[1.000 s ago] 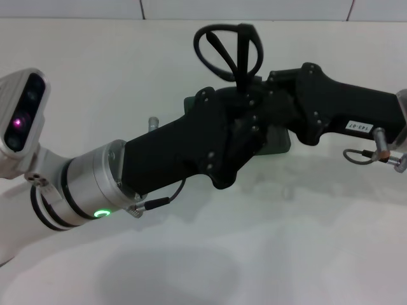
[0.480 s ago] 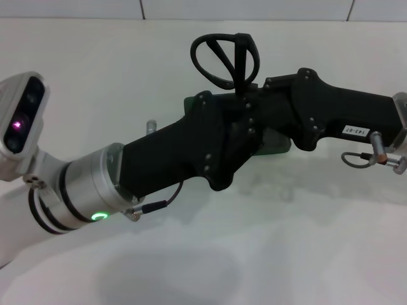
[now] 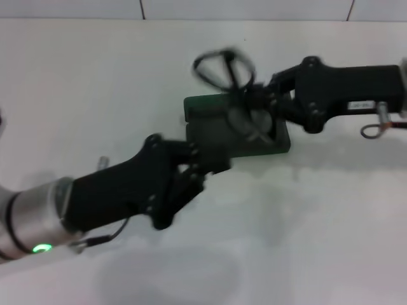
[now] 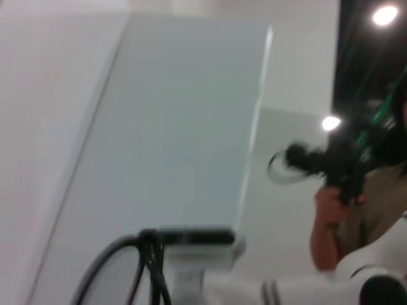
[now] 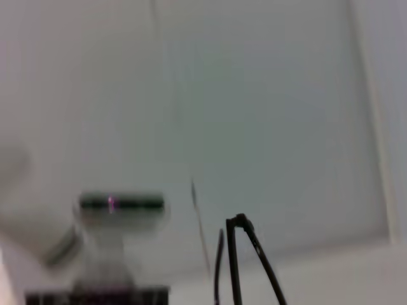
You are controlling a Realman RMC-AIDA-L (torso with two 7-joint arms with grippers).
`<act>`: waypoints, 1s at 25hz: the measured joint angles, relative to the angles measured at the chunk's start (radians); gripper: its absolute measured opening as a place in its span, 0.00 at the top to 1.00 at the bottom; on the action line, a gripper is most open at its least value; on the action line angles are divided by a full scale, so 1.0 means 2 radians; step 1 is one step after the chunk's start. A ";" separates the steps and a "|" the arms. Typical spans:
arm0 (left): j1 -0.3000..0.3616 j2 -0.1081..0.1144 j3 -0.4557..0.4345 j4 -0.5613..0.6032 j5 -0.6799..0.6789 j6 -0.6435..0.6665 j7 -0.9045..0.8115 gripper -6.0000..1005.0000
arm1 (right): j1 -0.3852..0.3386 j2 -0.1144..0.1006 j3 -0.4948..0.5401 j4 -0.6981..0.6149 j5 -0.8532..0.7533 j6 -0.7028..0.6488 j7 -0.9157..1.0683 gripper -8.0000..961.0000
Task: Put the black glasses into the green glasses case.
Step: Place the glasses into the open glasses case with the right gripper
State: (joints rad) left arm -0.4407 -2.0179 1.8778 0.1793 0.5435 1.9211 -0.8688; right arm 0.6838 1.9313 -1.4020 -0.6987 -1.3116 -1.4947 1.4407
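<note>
Left end effector (image 3: 202, 159) back, black glasses (image 3: 224, 68) beyond

black glasses (image 3: 224, 68): 1 pair, 2 lenses | green glasses case (image 3: 210, 121): 1 | left gripper (image 3: 202, 162): 1 | right gripper (image 3: 257, 105): 1 | robot arms in head view: 2 | tabletop (image 3: 95, 82): 1 white surface | person in left wrist view (image 4: 356, 203): 1

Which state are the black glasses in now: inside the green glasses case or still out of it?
Out: the black glasses stand above the green glasses case, held at the right pincer.
</note>
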 joint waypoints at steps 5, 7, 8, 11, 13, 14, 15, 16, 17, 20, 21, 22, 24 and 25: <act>0.019 0.004 -0.003 -0.038 -0.001 -0.003 0.006 0.96 | 0.037 0.017 0.000 -0.145 -0.247 0.031 0.160 0.94; 0.025 0.001 -0.004 -0.039 -0.003 -0.009 0.012 0.96 | 0.059 0.035 -0.002 -0.166 -0.333 0.029 0.191 0.94; 0.026 -0.001 -0.004 -0.039 -0.004 -0.013 0.015 0.96 | 0.071 0.041 -0.008 -0.169 -0.361 0.031 0.202 0.94; 0.025 -0.008 -0.004 -0.039 -0.004 -0.026 0.020 0.96 | 0.103 0.046 -0.062 -0.172 -0.420 0.056 0.241 0.94; 0.025 -0.011 -0.004 -0.039 -0.003 -0.031 0.020 0.96 | 0.124 0.046 -0.111 -0.172 -0.448 0.086 0.266 0.94; 0.026 -0.013 -0.004 -0.039 -0.003 -0.035 0.020 0.96 | 0.124 0.046 -0.111 -0.172 -0.448 0.086 0.266 0.94; 0.027 -0.014 -0.004 -0.039 -0.002 -0.036 0.020 0.96 | 0.129 0.047 -0.122 -0.173 -0.455 0.094 0.271 0.94; 0.027 -0.015 -0.004 -0.039 -0.002 -0.037 0.020 0.96 | 0.132 0.047 -0.132 -0.177 -0.460 0.101 0.279 0.94; 0.028 -0.015 -0.004 -0.039 -0.003 -0.038 0.020 0.96 | 0.134 0.047 -0.138 -0.182 -0.464 0.105 0.286 0.94; 0.029 -0.015 -0.004 -0.040 -0.003 -0.038 0.019 0.96 | 0.134 0.047 -0.143 -0.201 -0.486 0.111 0.302 0.94; 0.028 -0.015 -0.004 -0.040 -0.003 -0.040 0.018 0.96 | 0.130 0.048 -0.145 -0.211 -0.496 0.113 0.307 0.94; 0.028 -0.014 -0.004 -0.040 -0.003 -0.041 0.018 0.96 | 0.125 0.048 -0.147 -0.222 -0.505 0.116 0.311 0.94; 0.026 -0.014 -0.005 -0.041 -0.004 -0.043 0.016 0.95 | 0.117 0.048 -0.149 -0.234 -0.517 0.123 0.316 0.94; 0.026 -0.013 -0.005 -0.041 -0.004 -0.044 0.016 0.95 | 0.114 0.048 -0.151 -0.238 -0.522 0.128 0.317 0.94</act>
State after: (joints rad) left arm -0.3893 -2.0446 1.8679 0.0981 0.5348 1.8330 -0.8373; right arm 0.9108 2.0266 -1.7034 -1.1751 -2.3555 -1.2386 2.0749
